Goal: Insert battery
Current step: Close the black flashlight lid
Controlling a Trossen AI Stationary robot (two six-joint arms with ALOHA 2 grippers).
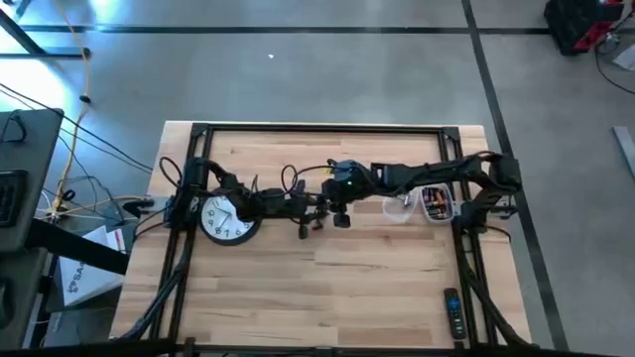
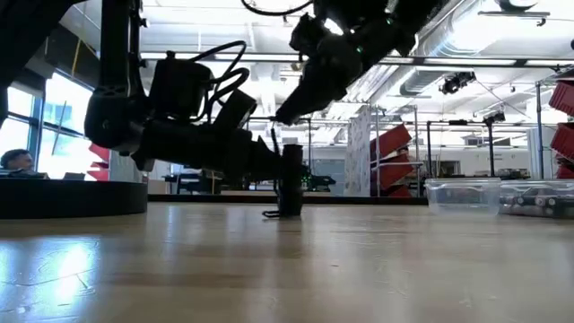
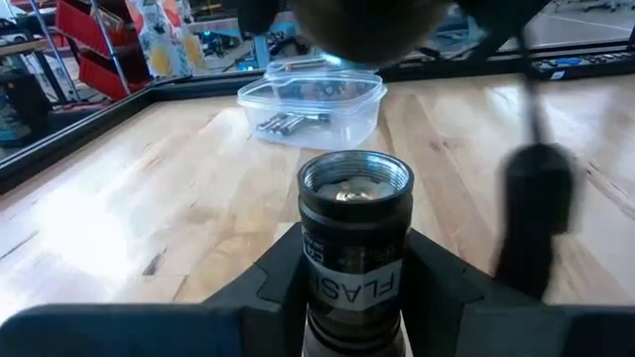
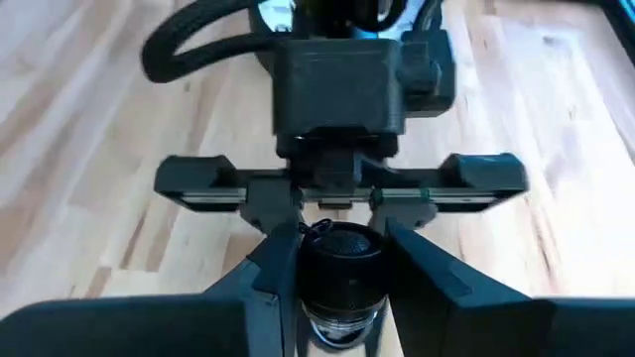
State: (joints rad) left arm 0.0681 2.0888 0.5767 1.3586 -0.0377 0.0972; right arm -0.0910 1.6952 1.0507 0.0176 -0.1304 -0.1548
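Note:
A black flashlight body (image 3: 354,260) stands upright near the table's middle, its threaded mouth (image 3: 355,181) open on top. Something pale and metallic shows inside; I cannot tell whether it is the battery. My left gripper (image 3: 355,263) is shut on the body and reaches in from the table's left (image 1: 303,211). My right gripper (image 4: 342,260) hangs a little above the mouth (image 2: 285,115), shut on a black round cap (image 4: 342,273). My left gripper pinches the flashlight's barrel (image 3: 349,283) between its two fingers, just below the threaded mouth. The fingers lie level and come from the table's left. The flashlight stands upright with its lower end (image 2: 289,212) at the table top. My right gripper pinches the round cap's sides (image 4: 310,276) between its two fingers. It comes from above, slanting down from the table's right. The cap hangs clear above the flashlight's open mouth.
A white wall clock (image 1: 228,219) lies under the left arm. Right of the grippers stand a clear tub (image 1: 400,209) and a clear box of batteries (image 1: 437,204). A remote (image 1: 452,313) lies near the front right. A dark piece on a thin cord (image 3: 536,218) dangles beside the flashlight.

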